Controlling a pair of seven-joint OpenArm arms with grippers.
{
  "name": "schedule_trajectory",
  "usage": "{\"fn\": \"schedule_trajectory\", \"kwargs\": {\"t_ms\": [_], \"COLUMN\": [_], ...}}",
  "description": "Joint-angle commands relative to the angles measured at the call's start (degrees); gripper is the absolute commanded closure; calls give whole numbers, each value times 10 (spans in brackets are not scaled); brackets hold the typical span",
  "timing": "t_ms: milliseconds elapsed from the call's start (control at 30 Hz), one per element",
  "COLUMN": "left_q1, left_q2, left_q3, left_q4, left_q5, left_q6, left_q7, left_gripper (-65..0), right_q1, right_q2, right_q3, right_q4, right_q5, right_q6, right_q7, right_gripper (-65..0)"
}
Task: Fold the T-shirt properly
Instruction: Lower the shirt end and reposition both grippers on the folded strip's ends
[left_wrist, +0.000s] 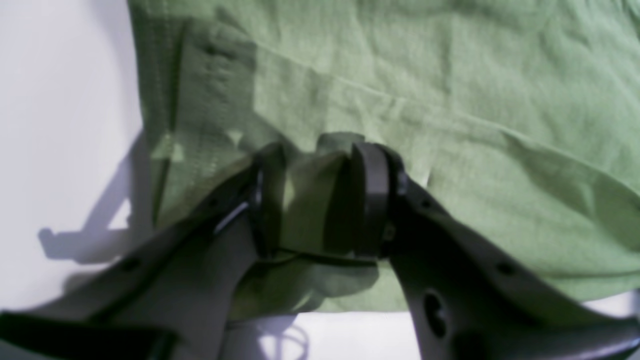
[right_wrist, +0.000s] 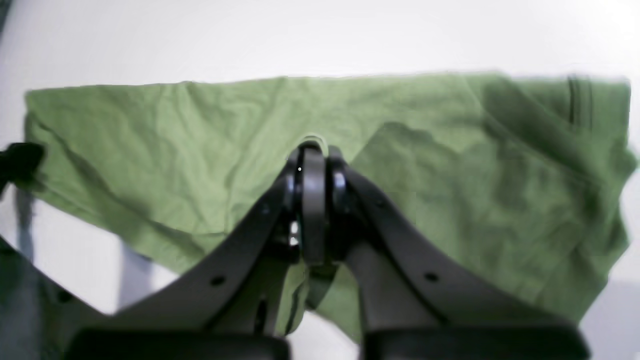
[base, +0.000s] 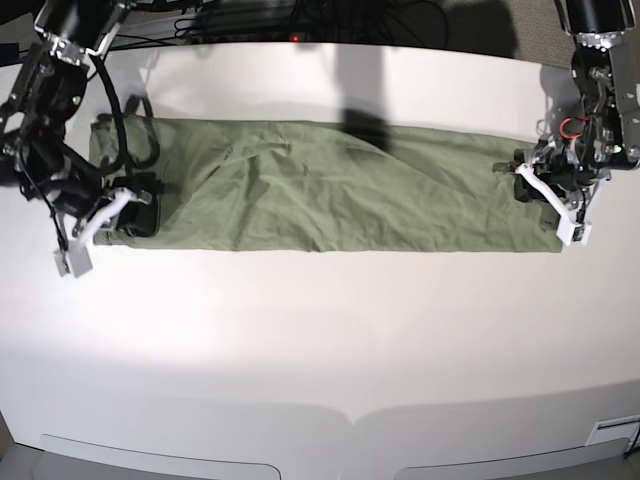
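Observation:
The green T-shirt lies as a long, wrinkled strip across the white table. My left gripper is at the strip's right end. In the left wrist view the left gripper is part open over a bunched fold of the T-shirt, with cloth filling the gap between its fingers. My right gripper is at the strip's left end. Seen from the right wrist, the right gripper is pressed shut on a thin edge of the T-shirt, and cloth hangs below it.
Dark cables and equipment run along the table's back edge. Bare white tabletop stretches in front of the shirt down to the front edge.

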Motion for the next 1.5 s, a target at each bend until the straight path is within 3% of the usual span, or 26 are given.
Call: {"fn": "schedule_trajectory", "kwargs": {"t_ms": [0, 200, 733, 900, 967, 1133, 1333, 1467], "left_q1": [-5, -5, -5, -5, -5, -5, -5, -5], "left_q2": [-7, -7, -7, -7, -7, -7, -7, -6], "left_q3": [-3, -3, -3, -3, -3, -3, -3, -3], "left_q4": [8, 8, 8, 8, 8, 8, 8, 8], "left_q5": [-2, -2, -2, -2, -2, -2, -3, -26], "left_q6": [-3, -3, -3, -3, -3, -3, -3, -3], "left_q7": [2, 2, 3, 2, 2, 1, -7, -7], "left_gripper": [-219, -219, -219, -219, -219, -219, -219, -219], "right_q1": [21, 68, 57, 57, 57, 57, 59, 59], "right_q2": [18, 53, 54, 54, 54, 54, 54, 54], "right_q3": [-8, -41, -41, -41, -41, -41, -41, -46], "right_q4": [6, 4, -48, -48, -48, -48, -48, -57], "right_q5": [-2, -70, -72, -71, -63, -63, -70, -127], "right_q6": [3, 3, 3, 3, 3, 3, 3, 3], "right_q7": [16, 26, 11, 9, 8, 9, 93, 155], "right_gripper": [0, 0, 0, -220, -250, -251, -251, -251]}}
